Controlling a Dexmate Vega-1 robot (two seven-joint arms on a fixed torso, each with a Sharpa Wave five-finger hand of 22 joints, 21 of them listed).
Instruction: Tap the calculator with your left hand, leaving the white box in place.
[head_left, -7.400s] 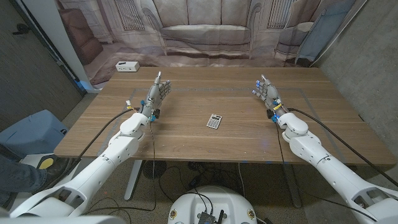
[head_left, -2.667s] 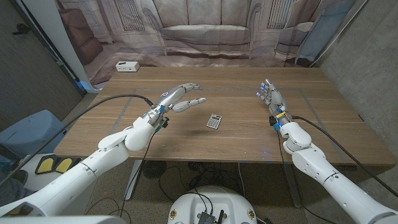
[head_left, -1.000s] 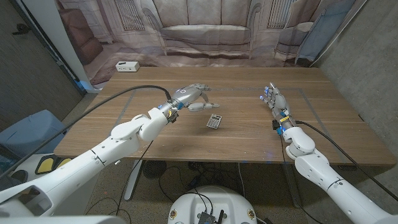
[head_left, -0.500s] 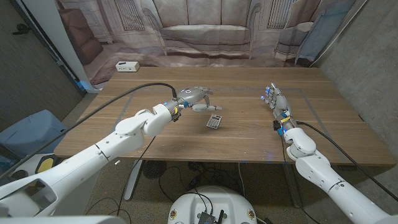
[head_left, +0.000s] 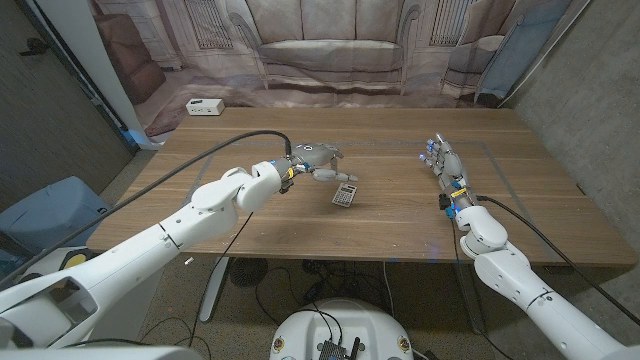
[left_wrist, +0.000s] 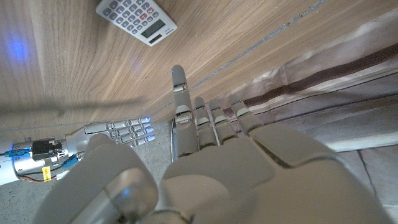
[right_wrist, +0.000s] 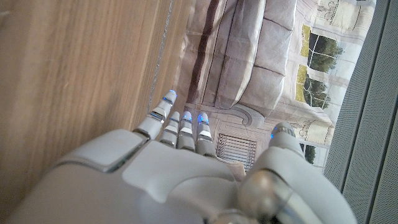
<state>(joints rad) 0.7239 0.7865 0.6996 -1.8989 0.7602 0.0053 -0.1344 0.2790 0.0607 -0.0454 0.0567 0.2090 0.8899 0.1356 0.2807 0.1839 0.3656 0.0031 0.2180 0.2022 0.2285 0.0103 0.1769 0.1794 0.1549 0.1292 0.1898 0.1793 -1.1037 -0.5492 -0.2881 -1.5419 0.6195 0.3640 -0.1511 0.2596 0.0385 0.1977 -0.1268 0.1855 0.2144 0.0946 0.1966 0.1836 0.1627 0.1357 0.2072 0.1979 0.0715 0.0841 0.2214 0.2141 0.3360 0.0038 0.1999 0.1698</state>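
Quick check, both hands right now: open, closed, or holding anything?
Left hand: open, empty, fingers apart, above the table beside the calculator.
Right hand: open, empty.

One calculator (head_left: 345, 194) is seen on one wooden table (head_left: 300, 225), and one white box (head_left: 204, 106) is found at its far left corner. Two robot hands are counted: the left hand (head_left: 318, 160) and the right hand (head_left: 445, 160). One blue bin (head_left: 50, 210) is seen beside the table.
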